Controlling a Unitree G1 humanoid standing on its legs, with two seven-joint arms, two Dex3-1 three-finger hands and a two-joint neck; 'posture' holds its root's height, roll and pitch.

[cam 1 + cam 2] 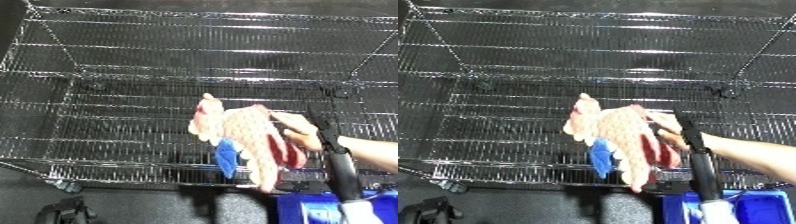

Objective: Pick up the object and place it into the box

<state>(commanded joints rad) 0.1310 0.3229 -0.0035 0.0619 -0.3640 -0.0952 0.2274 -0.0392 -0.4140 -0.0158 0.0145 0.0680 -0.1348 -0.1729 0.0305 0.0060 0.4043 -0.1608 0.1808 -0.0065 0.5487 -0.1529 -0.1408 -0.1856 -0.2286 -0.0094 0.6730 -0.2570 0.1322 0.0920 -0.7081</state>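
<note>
One wire rack (133,100), one plush toy (244,140)

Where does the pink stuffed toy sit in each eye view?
Left eye view: stuffed toy right of centre, lower half, in front of the wire shelf.
Right eye view: stuffed toy nearer centre, lower half.
Shared landmark: blue bin at the bottom right corner.
</note>
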